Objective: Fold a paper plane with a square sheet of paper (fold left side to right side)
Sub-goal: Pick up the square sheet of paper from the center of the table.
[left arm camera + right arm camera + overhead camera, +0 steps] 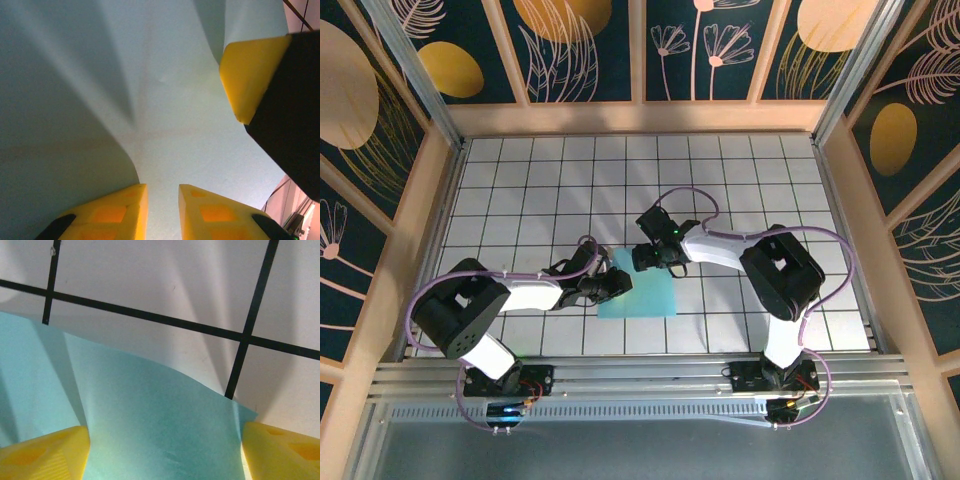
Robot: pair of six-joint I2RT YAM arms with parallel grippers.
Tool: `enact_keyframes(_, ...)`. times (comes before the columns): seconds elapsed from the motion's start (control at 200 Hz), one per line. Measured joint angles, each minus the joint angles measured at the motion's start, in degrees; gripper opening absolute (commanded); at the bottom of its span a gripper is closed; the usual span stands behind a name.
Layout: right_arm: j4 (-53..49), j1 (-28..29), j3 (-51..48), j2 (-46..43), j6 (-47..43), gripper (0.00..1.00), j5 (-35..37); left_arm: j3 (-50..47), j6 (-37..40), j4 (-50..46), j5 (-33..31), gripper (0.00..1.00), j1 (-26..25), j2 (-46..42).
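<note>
The square sheet of paper (650, 295) lies light teal on the white tiled table, just left of centre. My left gripper (620, 282) reaches over its left edge. In the left wrist view the paper (165, 100) spreads under the left gripper (160, 200), whose yellow fingertips stand a narrow gap apart, with paper showing through the gap. A yellow finger of the right gripper (250, 75) sits at the upper right there. My right gripper (645, 258) is at the sheet's far edge. In the right wrist view the right gripper (165, 455) is wide open, and the paper's (150, 405) bowed edge spans between its fingers.
The white table (520, 180) has a black grid, one line (250, 325) running just past the paper's corner. Wooden-framed patterned walls (410, 200) close in the left, right and far sides. Both arm bases sit at the near edge.
</note>
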Motion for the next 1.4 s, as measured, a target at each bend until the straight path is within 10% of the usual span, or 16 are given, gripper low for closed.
enact_keyframes(0.571,-2.7,1.2,0.7,-0.1,-0.4,0.42,-9.1,0.0,-0.7,2.5,-0.1,0.32,0.0,0.4)
enact_keyframes(1.171,2.1,-11.3,-7.4,-15.5,-2.0,0.32,-22.3,-1.2,8.8,-4.3,-1.1,0.93,13.3,-26.0)
enact_keyframes(1.401,2.1,-18.5,-7.9,-27.2,-5.1,0.31,-30.7,-6.5,10.8,-0.4,4.9,0.99,19.8,-39.5)
